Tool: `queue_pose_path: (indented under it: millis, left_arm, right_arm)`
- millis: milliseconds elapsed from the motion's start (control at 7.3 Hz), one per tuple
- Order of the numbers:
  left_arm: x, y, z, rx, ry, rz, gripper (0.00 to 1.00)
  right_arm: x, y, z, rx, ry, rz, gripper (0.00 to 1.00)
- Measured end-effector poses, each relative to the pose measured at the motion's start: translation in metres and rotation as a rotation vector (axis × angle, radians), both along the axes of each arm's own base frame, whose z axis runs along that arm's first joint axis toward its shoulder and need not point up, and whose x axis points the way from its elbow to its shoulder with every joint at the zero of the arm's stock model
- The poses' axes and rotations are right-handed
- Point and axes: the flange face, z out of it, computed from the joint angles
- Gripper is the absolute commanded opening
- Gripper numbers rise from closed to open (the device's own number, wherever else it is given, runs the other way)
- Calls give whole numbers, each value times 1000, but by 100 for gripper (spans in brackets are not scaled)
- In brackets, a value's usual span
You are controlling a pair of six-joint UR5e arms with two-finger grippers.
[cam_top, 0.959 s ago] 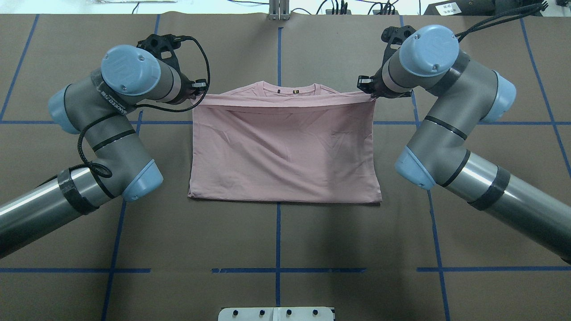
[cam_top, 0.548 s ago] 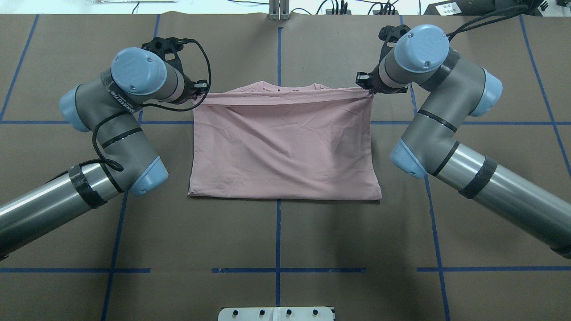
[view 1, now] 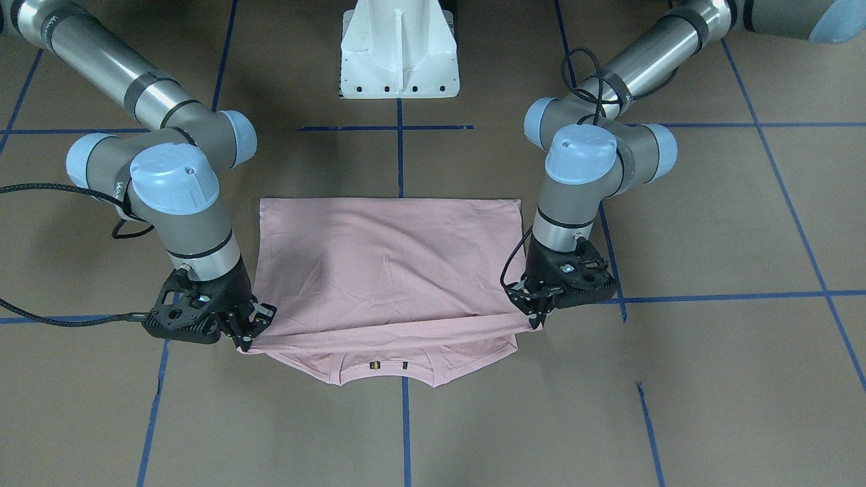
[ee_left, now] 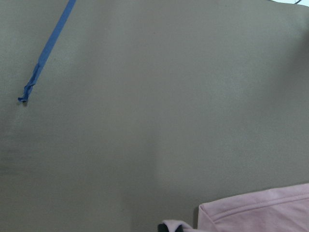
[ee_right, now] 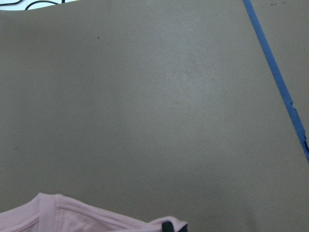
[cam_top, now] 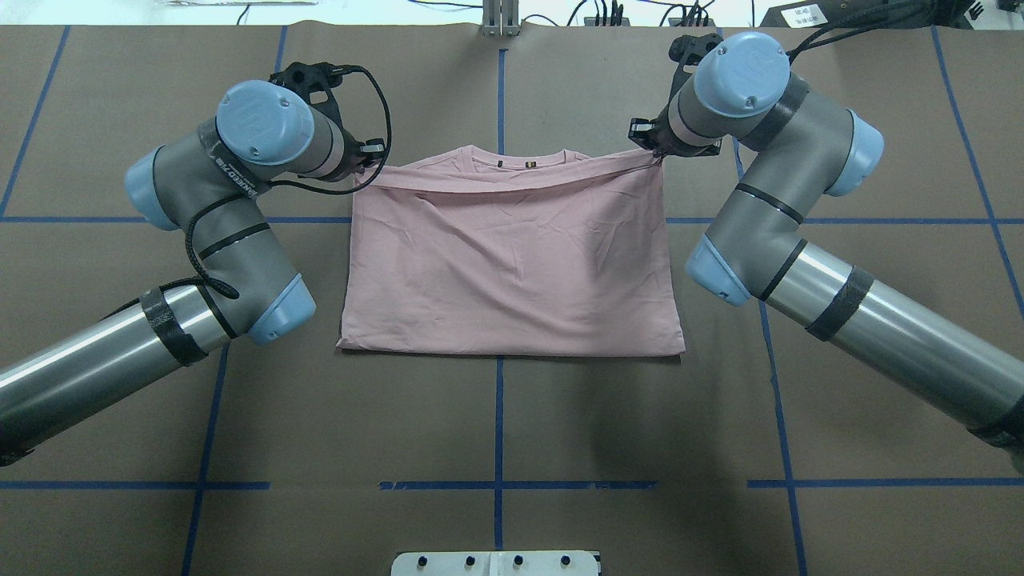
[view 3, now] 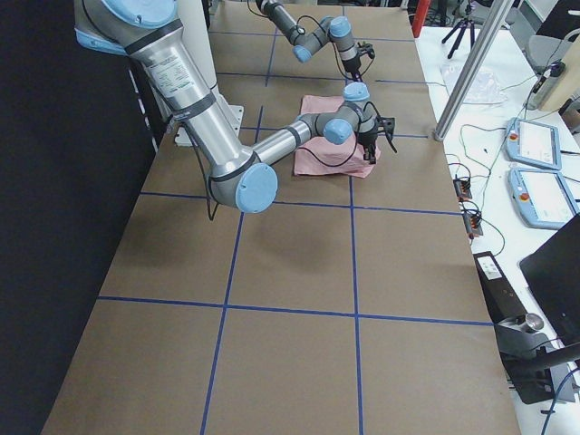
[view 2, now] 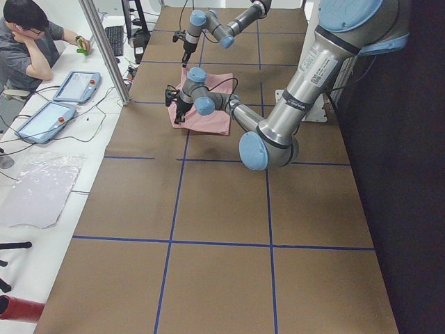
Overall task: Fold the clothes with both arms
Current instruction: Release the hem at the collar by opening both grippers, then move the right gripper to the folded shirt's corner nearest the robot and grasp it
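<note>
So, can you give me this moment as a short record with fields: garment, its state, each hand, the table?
garment: pale pink T-shirt, plain side up
state: folded over; upper layer's edge stretched between the hands, near the collar
left hand: shut on one corner of the upper layer
right hand: shut on the other corner
table: brown, blue tape grid

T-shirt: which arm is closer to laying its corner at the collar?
Right. The right arm holds its T-shirt corner level with the collar; the left arm holds its corner short of it.
</note>
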Motion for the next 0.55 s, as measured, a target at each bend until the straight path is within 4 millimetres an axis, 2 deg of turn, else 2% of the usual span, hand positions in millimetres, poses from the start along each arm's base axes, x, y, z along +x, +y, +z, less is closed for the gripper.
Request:
queue_pose_path:
  millis: [137,548]
  left_arm:
    - [1,0,-3,2,3,1,100]
    - [1,0,-5,-1,7,-1,100]
  right_arm:
    - [0,0,-3,3,-5,0,99]
    - [3,5,-4,30,-44,-22,100]
